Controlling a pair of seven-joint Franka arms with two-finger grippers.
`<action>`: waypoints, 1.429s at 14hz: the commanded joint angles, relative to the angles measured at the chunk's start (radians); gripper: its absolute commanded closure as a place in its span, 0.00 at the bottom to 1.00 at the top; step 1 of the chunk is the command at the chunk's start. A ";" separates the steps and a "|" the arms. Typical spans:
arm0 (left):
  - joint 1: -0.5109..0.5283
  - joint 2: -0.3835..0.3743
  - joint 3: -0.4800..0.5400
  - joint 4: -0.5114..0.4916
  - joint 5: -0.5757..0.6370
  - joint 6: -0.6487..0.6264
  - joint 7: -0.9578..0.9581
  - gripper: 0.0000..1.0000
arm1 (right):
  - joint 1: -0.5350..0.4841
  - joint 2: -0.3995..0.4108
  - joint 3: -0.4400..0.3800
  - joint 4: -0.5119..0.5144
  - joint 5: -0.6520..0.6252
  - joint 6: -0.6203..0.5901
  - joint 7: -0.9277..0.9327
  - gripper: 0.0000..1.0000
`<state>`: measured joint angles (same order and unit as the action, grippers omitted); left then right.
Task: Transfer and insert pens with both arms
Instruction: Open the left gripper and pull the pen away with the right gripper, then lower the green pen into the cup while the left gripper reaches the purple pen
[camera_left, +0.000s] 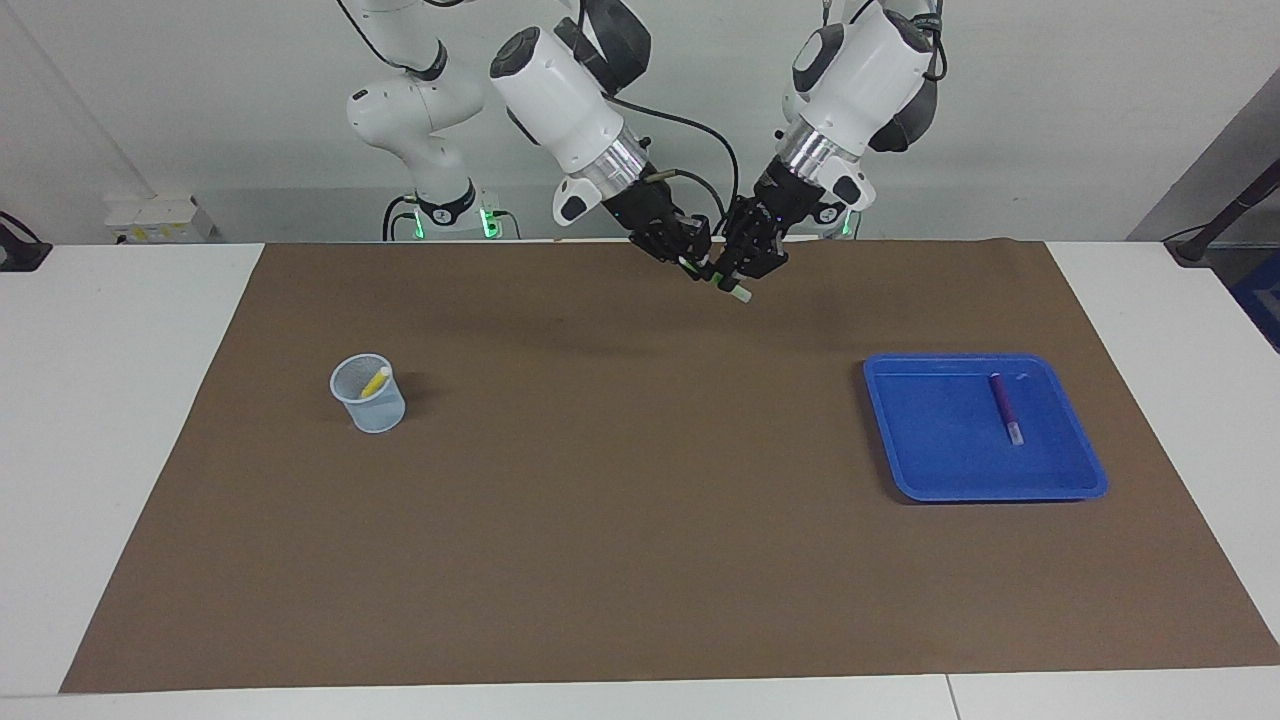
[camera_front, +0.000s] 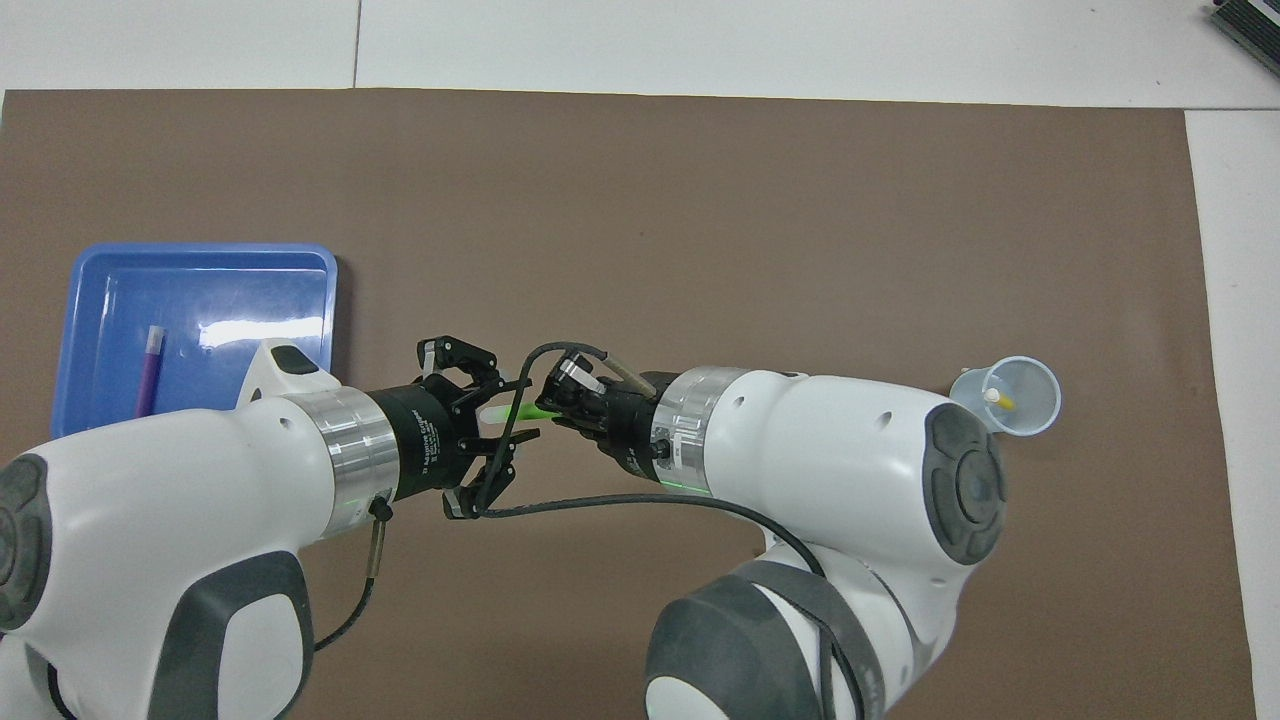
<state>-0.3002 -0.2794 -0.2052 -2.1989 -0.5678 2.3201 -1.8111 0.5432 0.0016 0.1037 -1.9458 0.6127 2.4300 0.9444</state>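
Observation:
Both grippers meet in the air over the middle of the mat, midway between the arms. My right gripper (camera_left: 700, 262) (camera_front: 555, 400) is shut on one end of the bright green pen (camera_left: 722, 281) (camera_front: 522, 411). The pen's pale end lies between the spread fingers of my left gripper (camera_left: 745, 270) (camera_front: 495, 425), which is open around it. The yellow pen (camera_left: 375, 382) (camera_front: 1000, 400) stands in a clear cup (camera_left: 378, 415) (camera_front: 975, 385) toward the right arm's end. The purple pen (camera_left: 1006, 408) (camera_front: 150, 370) lies in a blue tray (camera_left: 940, 450) (camera_front: 240, 290) toward the left arm's end.
A brown mat (camera_left: 640, 520) (camera_front: 700, 220) covers most of the white table. The cup and the tray both stand on it, at its two ends.

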 joint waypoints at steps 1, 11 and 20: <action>-0.019 -0.035 0.015 -0.038 -0.009 0.016 0.032 0.33 | -0.049 -0.021 -0.002 -0.019 0.007 -0.070 -0.089 1.00; 0.232 -0.087 0.027 -0.051 -0.004 -0.338 0.911 0.35 | -0.284 -0.048 -0.004 -0.030 -0.408 -0.400 -0.649 1.00; 0.502 -0.086 0.026 -0.062 0.291 -0.414 1.682 0.35 | -0.454 -0.071 -0.007 0.077 -0.729 -0.674 -1.201 1.00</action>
<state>0.1441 -0.3406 -0.1692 -2.2385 -0.3365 1.9088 -0.2683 0.1452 -0.0638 0.0861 -1.8716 -0.0618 1.7583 -0.1233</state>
